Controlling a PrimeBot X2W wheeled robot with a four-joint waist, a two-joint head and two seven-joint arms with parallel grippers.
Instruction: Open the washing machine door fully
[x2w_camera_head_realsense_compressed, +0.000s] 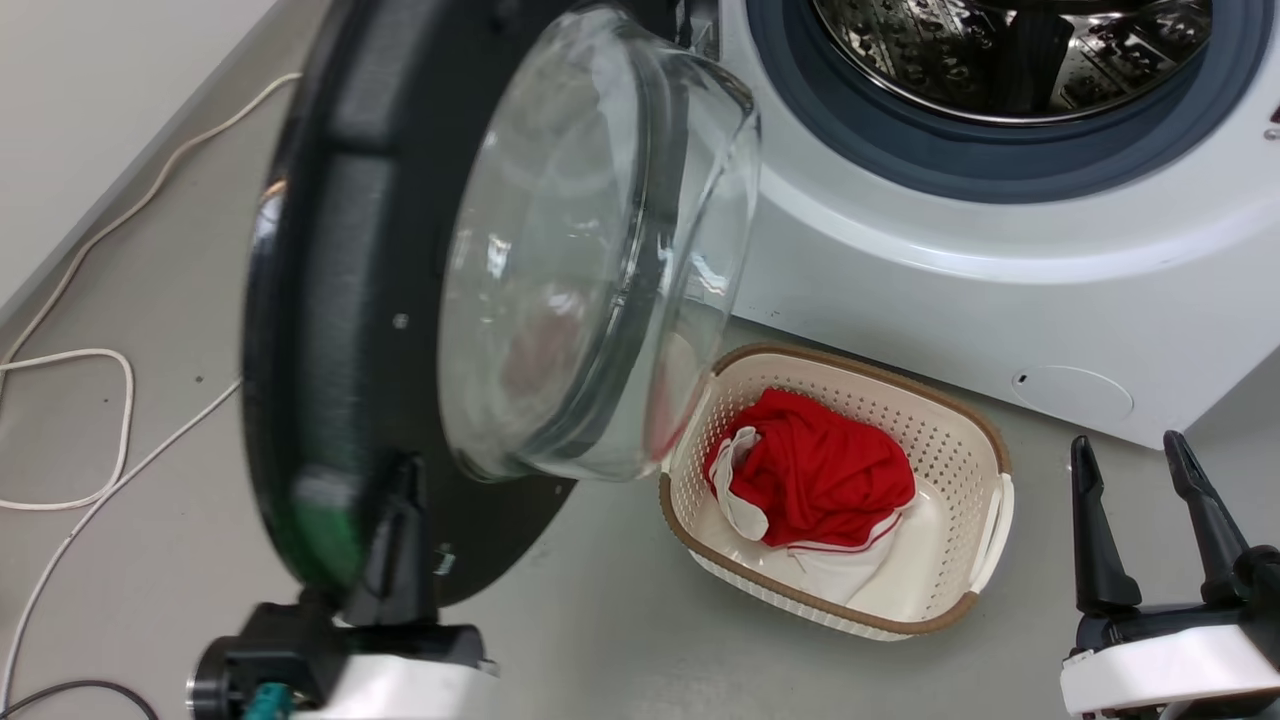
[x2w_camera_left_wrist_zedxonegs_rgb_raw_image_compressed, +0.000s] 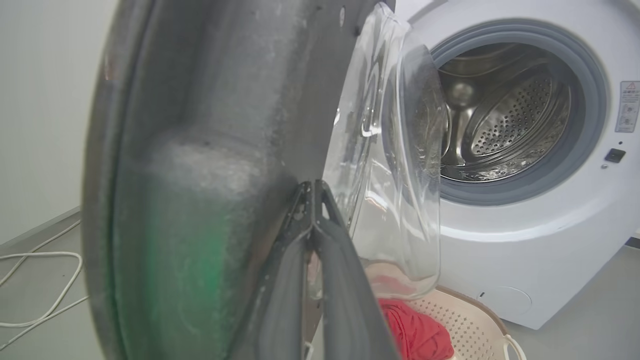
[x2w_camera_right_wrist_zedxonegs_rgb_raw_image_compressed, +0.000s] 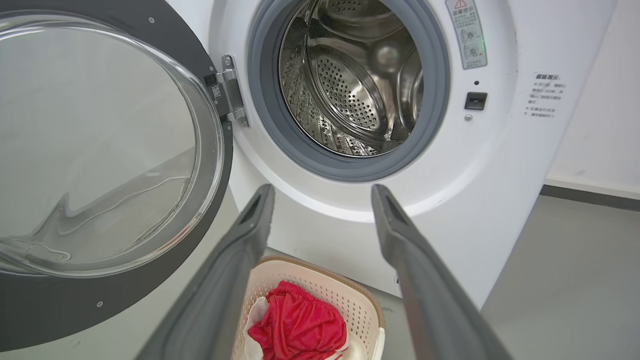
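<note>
The washing machine door (x2w_camera_head_realsense_compressed: 330, 300) is a big black disc with a bulging clear glass bowl (x2w_camera_head_realsense_compressed: 590, 250). It stands swung out to the left of the machine, hinged at a metal bracket (x2w_camera_right_wrist_zedxonegs_rgb_raw_image_compressed: 227, 92). My left gripper (x2w_camera_head_realsense_compressed: 400, 478) is shut, fingertips together and resting against the door's inner black face near its lower rim; the left wrist view shows the fingers (x2w_camera_left_wrist_zedxonegs_rgb_raw_image_compressed: 340, 260) meeting at a point on the door (x2w_camera_left_wrist_zedxonegs_rgb_raw_image_compressed: 200, 125). My right gripper (x2w_camera_head_realsense_compressed: 1135, 450) is open at the lower right, holding nothing, apart from the door (x2w_camera_right_wrist_zedxonegs_rgb_raw_image_compressed: 125, 310).
The white washing machine (x2w_camera_head_realsense_compressed: 1000, 290) shows its steel drum (x2w_camera_right_wrist_zedxonegs_rgb_raw_image_compressed: 360, 80) ringed by grey rubber. A cream basket (x2w_camera_head_realsense_compressed: 990, 440) with red and white clothes (x2w_camera_head_realsense_compressed: 810, 470) sits on the floor below the door's glass. White cables (x2w_camera_head_realsense_compressed: 120, 400) trail on the grey floor at left.
</note>
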